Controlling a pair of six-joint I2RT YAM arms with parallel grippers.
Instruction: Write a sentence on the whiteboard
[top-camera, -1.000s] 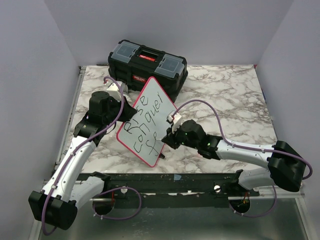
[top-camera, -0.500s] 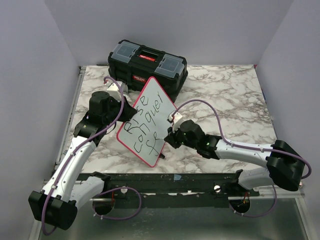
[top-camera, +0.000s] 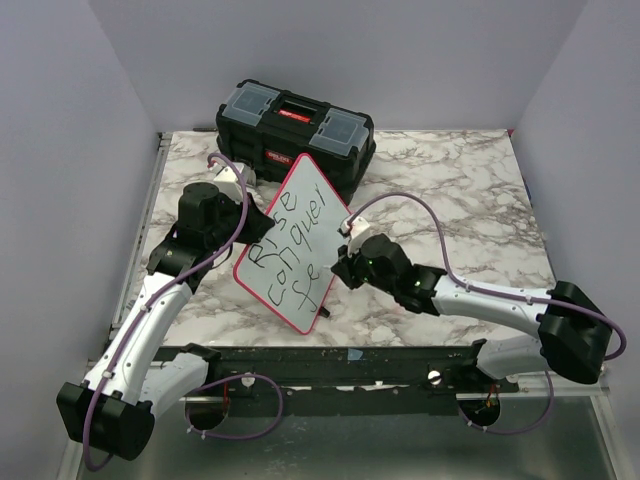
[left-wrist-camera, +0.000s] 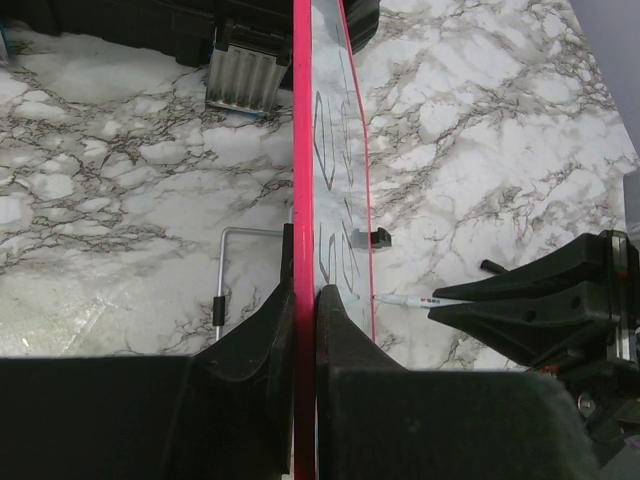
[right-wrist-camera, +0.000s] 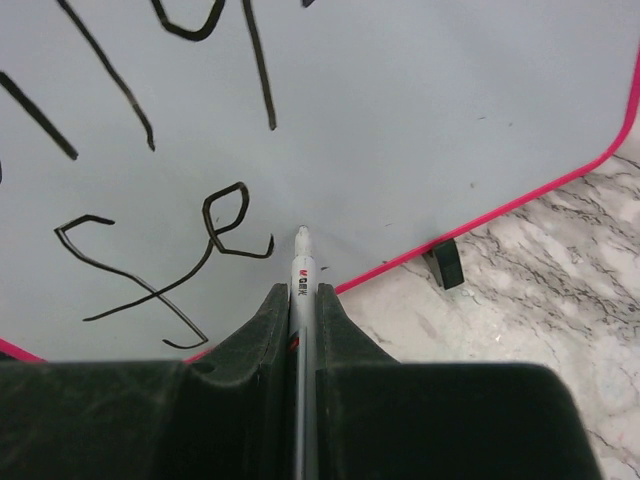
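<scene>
The whiteboard (top-camera: 300, 215), white with a pink-red rim, stands tilted on its lower corner on the marble table. My left gripper (top-camera: 248, 222) is shut on its left rim; in the left wrist view the gripper (left-wrist-camera: 305, 292) pinches the rim (left-wrist-camera: 302, 150) edge-on. The sentence (top-camera: 290, 245) runs in three black lines, the lowest reading "fe" (right-wrist-camera: 215, 235). My right gripper (top-camera: 341, 268) is shut on a thin grey marker (right-wrist-camera: 303, 275), seen between its fingers (right-wrist-camera: 303, 296). The marker tip hovers just off the board face, just right of the "e". The marker (left-wrist-camera: 415, 299) also shows from the left wrist.
A black toolbox (top-camera: 296, 130) with red labels sits behind the board. A small black piece (right-wrist-camera: 445, 262) lies on the table by the board's lower rim. A thin metal rod (left-wrist-camera: 222, 275) lies left of the board. Grey walls close in three sides.
The right gripper shifted a little up along the board with the marker. The second letter of the lowest line grew into a finished "e". The left arm and board stayed put.
</scene>
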